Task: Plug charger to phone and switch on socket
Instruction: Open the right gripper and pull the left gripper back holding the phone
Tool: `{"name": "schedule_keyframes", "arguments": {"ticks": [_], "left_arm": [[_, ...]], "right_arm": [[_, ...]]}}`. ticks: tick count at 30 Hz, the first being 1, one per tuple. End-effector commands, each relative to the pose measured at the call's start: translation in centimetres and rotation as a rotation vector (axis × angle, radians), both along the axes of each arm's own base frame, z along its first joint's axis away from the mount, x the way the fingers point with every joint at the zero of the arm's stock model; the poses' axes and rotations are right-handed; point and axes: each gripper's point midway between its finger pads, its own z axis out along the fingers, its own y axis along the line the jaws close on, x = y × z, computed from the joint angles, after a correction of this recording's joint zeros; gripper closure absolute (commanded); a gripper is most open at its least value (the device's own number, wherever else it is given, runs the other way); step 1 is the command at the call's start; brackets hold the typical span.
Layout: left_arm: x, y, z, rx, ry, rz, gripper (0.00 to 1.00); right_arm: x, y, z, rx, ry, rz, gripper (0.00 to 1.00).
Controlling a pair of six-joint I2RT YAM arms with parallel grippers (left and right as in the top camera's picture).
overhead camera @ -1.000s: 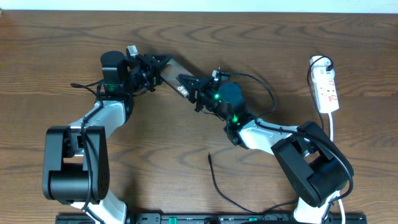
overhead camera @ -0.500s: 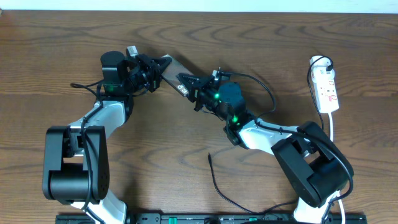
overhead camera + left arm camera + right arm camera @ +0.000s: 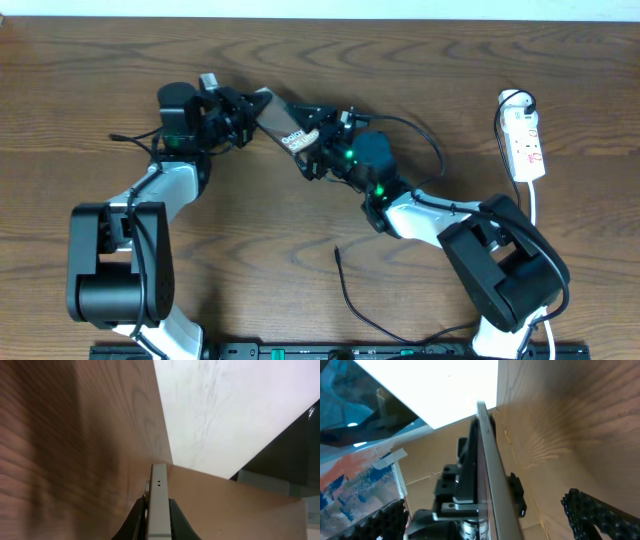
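The wooden bench [image 3: 100,60] fills the overhead view. The two arms reach in from the near edge and meet above its far middle.

The left tool [image 3: 248,112] is clenched on the phone [image 3: 277,118] at that slab's far-left end. In the left wrist view, its dark fingers [image 3: 136,517] press both faces of the phone's thin edge. The phone is held tilted on edge and runs diagonally from the left tool toward the right one. Its white lettering is at the end nearer the right tool.

The right tool [image 3: 310,140] is released. In the right wrist view, its ridged fingers [image 3: 592,510] stand wide apart on either side of the phone's edge, and neither touches it.

The socket [image 3: 526,140], a white power strip with red markings, lies flat near the bench's right edge, well apart from both tools. Its white cord [image 3: 536,205] trails toward the near side.

The charger [image 3: 347,290] lies loose on the bench between the two arm bases and curves up from the near edge. Its plug tip [image 3: 338,252] rests on the wood, well apart from the phone and held by neither tool.
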Motion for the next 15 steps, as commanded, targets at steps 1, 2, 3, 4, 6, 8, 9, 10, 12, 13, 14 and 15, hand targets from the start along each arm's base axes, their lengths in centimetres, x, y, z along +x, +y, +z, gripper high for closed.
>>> {"name": "schedule_keyframes", "arguments": {"ticks": [1, 2, 3, 4, 6, 8, 9, 10, 12, 13, 14, 15], "left_arm": [[0.1, 2.7, 1.0, -0.014, -0.028, 0.016, 0.93], [0.0, 3.2, 1.1, -0.020, -0.031, 0.017, 0.92], [-0.1, 3.8, 1.3, -0.028, -0.036, 0.014, 0.93], [-0.2, 4.5, 1.6, -0.038, -0.048, 0.006, 0.93], [-0.5, 5.3, 2.6, -0.052, -0.095, -0.028, 0.93], [-1.1, 5.6, 4.3, -0.053, -0.186, -0.089, 0.93], [-1.6, 5.6, 5.3, -0.052, -0.244, -0.135, 0.93], [-2.2, 5.5, 6.2, -0.049, -0.298, -0.182, 0.93], [-3.5, 5.0, 7.7, -0.035, -0.394, -0.280, 0.93], [-4.1, 4.8, 8.1, -0.029, -0.425, -0.320, 0.93], [-4.6, 4.5, 8.4, -0.025, -0.451, -0.359, 0.93], [-5.2, 4.2, 8.7, -0.020, -0.473, -0.396, 0.93]], "right_arm": [[1.1, -2.0, 0.8, -0.026, -0.069, 0.046, 0.01], [1.3, -2.6, 0.8, -0.036, -0.084, 0.060, 0.01], [1.4, -3.2, 0.8, -0.044, -0.100, 0.079, 0.01], [1.6, -4.0, 0.9, -0.057, -0.127, 0.108, 0.01], [1.7, -5.2, 1.2, -0.097, -0.216, 0.150, 0.01], [1.7, -6.2, 1.8, -0.162, -0.372, 0.199, 0.01], [1.5, -6.7, 1.9, -0.188, -0.432, 0.229, 0.01], [1.3, -7.1, 2.0, -0.202, -0.471, 0.256, 0.01], [0.6, -7.9, 1.8, -0.223, -0.531, 0.320, 0.02], [0.4, -8.2, 1.7, -0.229, -0.548, 0.341, 0.02], [0.3, -8.5, 1.6, -0.234, -0.562, 0.359, 0.03], [0.3, -8.8, 1.5, -0.241, -0.571, 0.367, 0.06]]}}
